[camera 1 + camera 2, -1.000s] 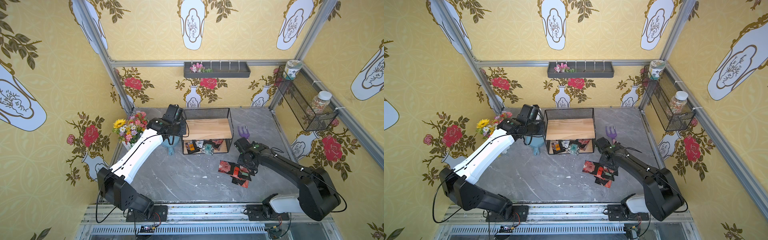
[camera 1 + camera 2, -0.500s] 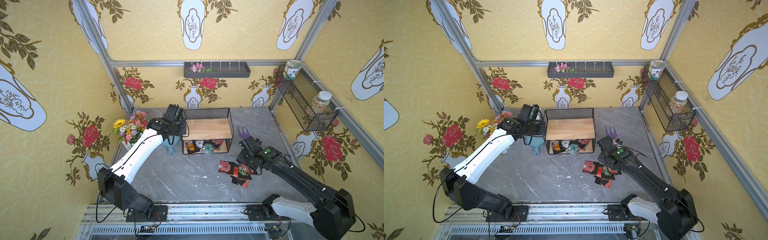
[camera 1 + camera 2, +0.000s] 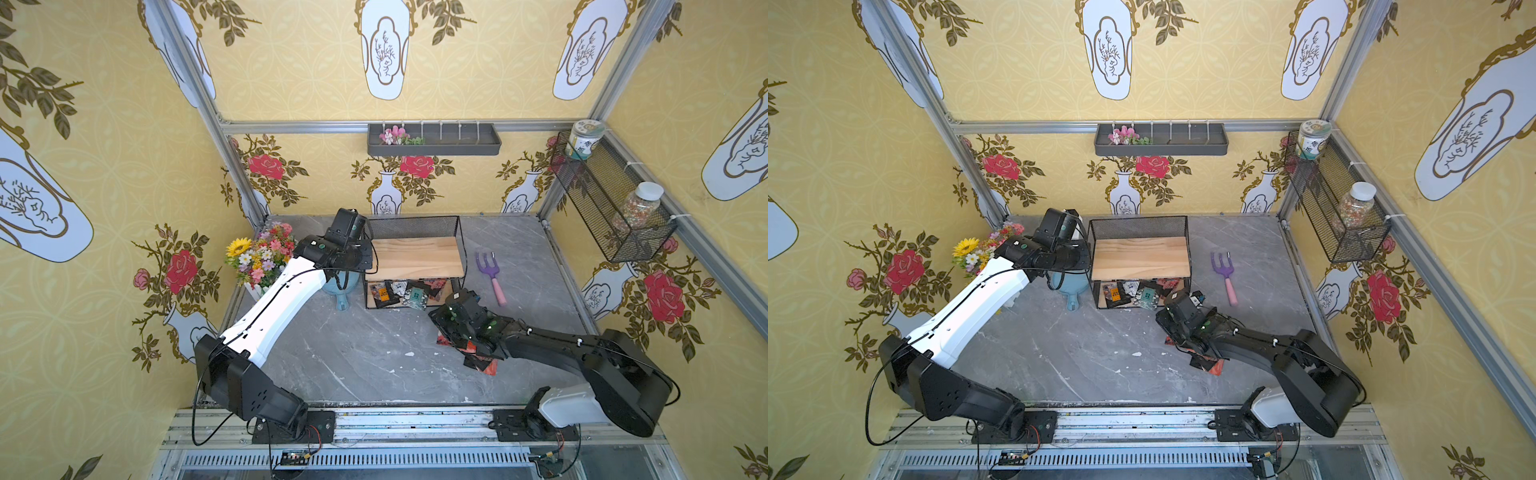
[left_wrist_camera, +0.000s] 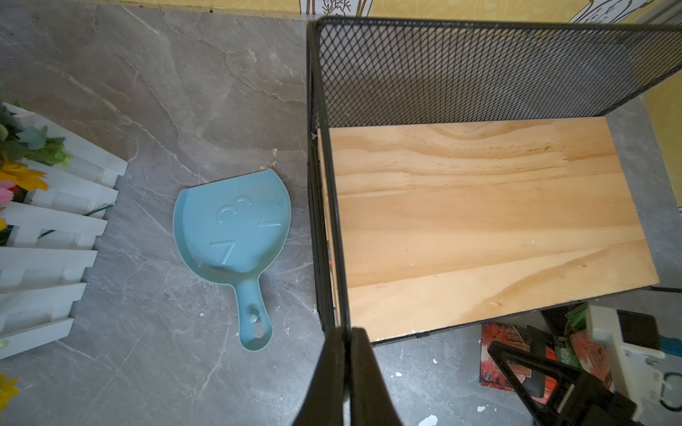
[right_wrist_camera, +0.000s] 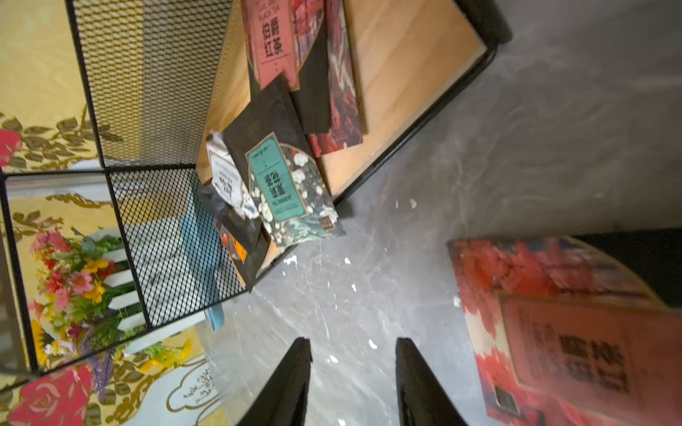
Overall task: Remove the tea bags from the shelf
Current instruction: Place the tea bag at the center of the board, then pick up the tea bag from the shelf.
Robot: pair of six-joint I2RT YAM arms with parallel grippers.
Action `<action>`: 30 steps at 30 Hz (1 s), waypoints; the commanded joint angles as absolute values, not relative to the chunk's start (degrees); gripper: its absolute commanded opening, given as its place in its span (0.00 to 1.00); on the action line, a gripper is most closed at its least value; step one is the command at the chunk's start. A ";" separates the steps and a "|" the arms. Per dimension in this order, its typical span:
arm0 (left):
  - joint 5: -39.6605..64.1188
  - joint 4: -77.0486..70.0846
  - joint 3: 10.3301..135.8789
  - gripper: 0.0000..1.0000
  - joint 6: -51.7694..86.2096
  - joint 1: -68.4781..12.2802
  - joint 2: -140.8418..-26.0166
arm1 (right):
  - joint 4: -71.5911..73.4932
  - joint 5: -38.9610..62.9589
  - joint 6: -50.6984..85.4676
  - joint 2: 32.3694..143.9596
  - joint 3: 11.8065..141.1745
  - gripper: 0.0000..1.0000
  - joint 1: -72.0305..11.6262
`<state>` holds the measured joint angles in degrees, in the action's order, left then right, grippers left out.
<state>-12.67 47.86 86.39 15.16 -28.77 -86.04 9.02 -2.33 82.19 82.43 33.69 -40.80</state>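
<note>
**Tea bags split between the lower board and the table**

Your tea bags [image 5: 284, 184] are flat, square foil sachets with black edges and printed panels: teal with white blossoms, white, orange, and pink-red with Chinese characters. On the shelf [image 3: 417, 257] they all lie on the lower board, overlapping toward its front. You can tell at least five apart, but not an exact count. The teal one pokes a corner out past the front wire.

A second heap [image 3: 490, 368] lies on the table [image 3: 374, 353] in front of the shelf. It is mostly under the right arm, with red and black showing, and its count cannot be told.

The shelf is one rack with two pale, grained wooden boards in a thin black wire frame with diamond mesh walls.

Your left gripper [image 4: 345, 333] has its jaws pinched together on the frame's top front corner. Your right gripper [image 5: 354, 350] sits low between shelf and heap, jaws apart, with only bare table between them.

Around them you have:
- one smooth pale-blue scoop [image 4: 232, 228]
- one purple fork [image 3: 488, 270] with a pink handle
- one bunch of flowers [image 3: 259, 257] in a white picket box
- the grey, marble-veined table

On the walls hang one dark grey slotted tray [image 3: 434, 141] and one black mesh basket [image 3: 602, 208] holding two jars.
</note>
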 commanded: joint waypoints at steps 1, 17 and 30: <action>-11.77 47.90 86.57 0.00 14.50 -28.77 -86.45 | 25.22 -5.71 87.02 87.02 33.22 0.43 -40.87; -11.77 48.21 87.89 0.00 13.97 -28.74 -86.75 | 44.89 -7.53 90.44 101.54 29.02 0.43 -39.46; -11.90 48.16 87.69 0.00 13.81 -28.74 -86.66 | 50.26 -7.61 91.88 106.52 27.24 0.29 -37.71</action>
